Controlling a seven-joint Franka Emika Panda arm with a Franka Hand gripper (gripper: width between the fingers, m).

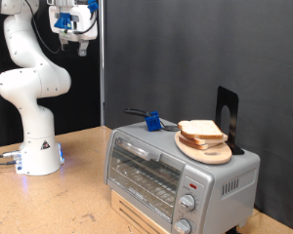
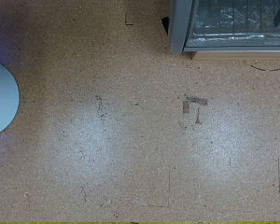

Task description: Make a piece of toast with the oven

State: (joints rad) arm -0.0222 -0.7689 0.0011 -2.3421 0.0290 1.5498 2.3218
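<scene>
No lettering can be read anywhere; the oven (image 1: 176, 175), lower right of the exterior view, shows only a small red mark beside its knobs. Its glass door is closed, with wire rack visible inside. On its top sits a round board (image 1: 207, 149) carrying stacked bread slices, a pale, untoasted slice (image 1: 200, 130) uppermost. A blue object (image 1: 152, 122) lies at the oven's back edge. The gripper (image 1: 72, 41) hangs high at upper left, well apart from everything; its fingers are wide apart. The wrist view shows the table (image 2: 112, 131) and the oven's corner (image 2: 229, 28).
</scene>
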